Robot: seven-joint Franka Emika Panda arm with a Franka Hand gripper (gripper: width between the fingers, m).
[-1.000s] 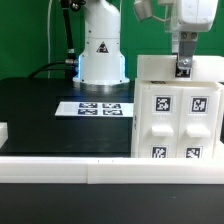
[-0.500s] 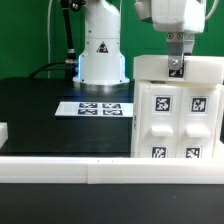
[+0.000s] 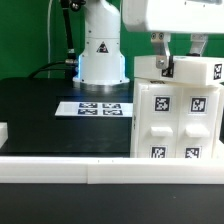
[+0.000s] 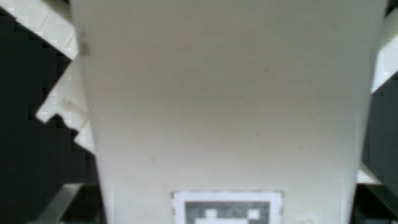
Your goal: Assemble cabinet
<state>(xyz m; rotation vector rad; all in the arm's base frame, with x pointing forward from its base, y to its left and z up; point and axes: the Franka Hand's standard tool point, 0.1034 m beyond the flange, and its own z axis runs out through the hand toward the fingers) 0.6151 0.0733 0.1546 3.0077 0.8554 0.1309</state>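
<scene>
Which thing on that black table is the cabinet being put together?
Start at the black table and look to the exterior view's right, beneath the robot's hand. The cabinet is the tall white box there, by far the biggest white piece. Unlike the flat marker board mid-table, it stands upright with tagged recessed panels.

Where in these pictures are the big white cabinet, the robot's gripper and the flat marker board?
cabinet (image 3: 178, 115), exterior view, tagged front face.
gripper (image 3: 182, 60), exterior view, between its fingertips above the cabinet.
marker board (image 3: 97, 108), exterior view, its printed top.

The cabinet (image 3: 178, 110) stands on the table (image 3: 40, 110), at the exterior view's right. The marker board (image 3: 96, 108) lies beside it, leftward; the claw (image 3: 178, 62) sits atop it.
</scene>
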